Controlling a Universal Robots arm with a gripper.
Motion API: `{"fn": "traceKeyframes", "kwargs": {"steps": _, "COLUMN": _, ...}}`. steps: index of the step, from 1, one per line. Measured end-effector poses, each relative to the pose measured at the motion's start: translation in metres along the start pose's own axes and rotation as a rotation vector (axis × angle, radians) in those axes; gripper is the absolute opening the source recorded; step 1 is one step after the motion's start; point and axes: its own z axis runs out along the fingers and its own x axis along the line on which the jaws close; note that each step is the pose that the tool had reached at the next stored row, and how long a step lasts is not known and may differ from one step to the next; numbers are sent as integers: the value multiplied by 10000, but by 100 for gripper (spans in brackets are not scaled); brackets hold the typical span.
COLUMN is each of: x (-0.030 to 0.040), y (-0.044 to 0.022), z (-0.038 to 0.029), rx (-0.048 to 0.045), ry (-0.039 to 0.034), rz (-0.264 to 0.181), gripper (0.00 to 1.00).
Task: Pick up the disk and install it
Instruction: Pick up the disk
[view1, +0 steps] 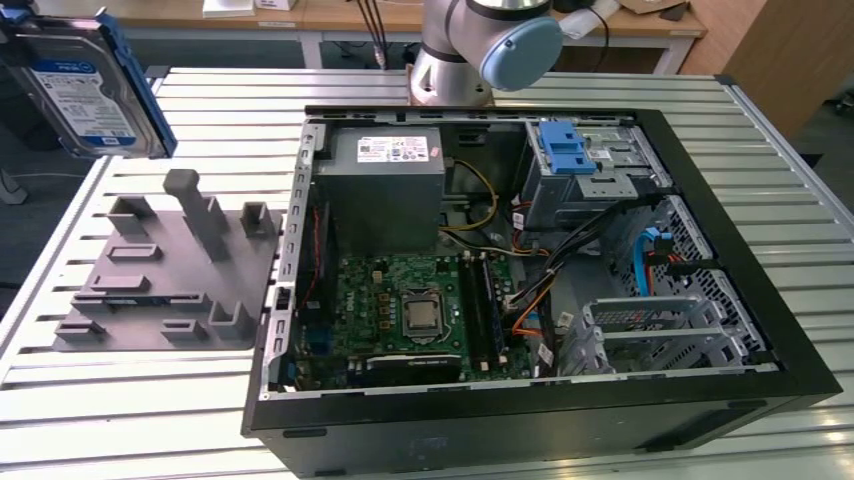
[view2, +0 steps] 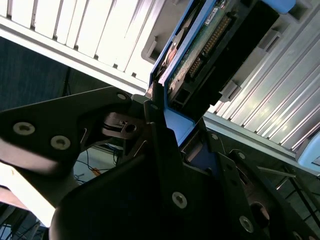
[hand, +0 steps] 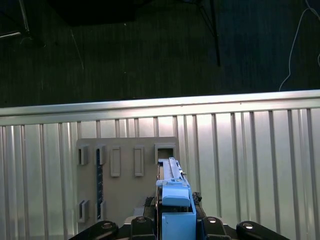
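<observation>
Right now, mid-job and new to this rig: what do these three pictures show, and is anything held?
The machine is a single robot arm with a gripper at its end. The exterior view comes from a camera off the arm. It shows a slatted metal table, an open computer case lying on it, and a grey tray with slots at the exterior view's left. The two wrist views come from cameras riding on the arm, looking along the gripper. In the second wrist view the gripper is shut on the disk, clamping its blue frame. The first wrist view looks down past the disk onto the tray, so the disk is held in the air over the tray, not in the case.
</observation>
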Motion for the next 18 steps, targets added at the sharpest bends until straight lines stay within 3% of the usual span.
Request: {"fn": "traceKeyframes", "kwargs": {"steps": 18, "x": 0, "y": 0, "z": -60, "rx": 0, "ry": 0, "rz": -1, "gripper": 36}}
